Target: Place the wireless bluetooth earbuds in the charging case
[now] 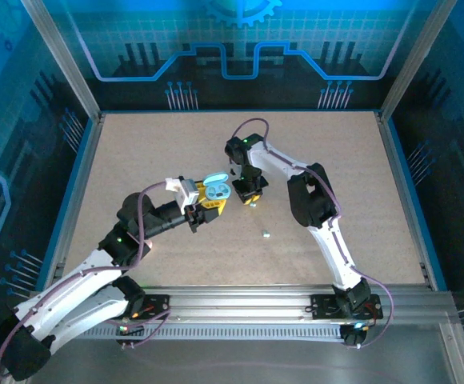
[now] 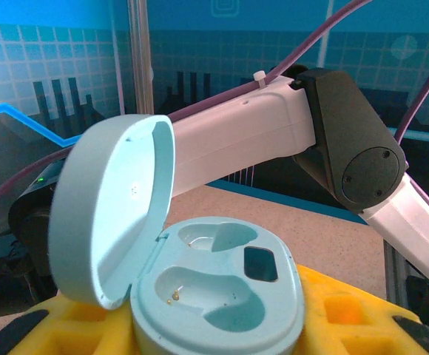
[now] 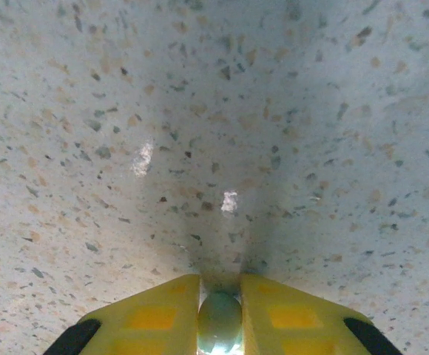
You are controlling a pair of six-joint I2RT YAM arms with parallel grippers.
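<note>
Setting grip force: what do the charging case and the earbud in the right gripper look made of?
The charging case: probably hard moulded plastic, pale blue, satin; soft sheen on lid, crisp moulded wells. The earbud in the right gripper: likely glossy plastic; bright highlight on its rounded surface.

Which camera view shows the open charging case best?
The left wrist view: the charging case is close, lid raised, both sockets empty. The top external view shows the charging case as a small pale blue shape in the left gripper.
</note>
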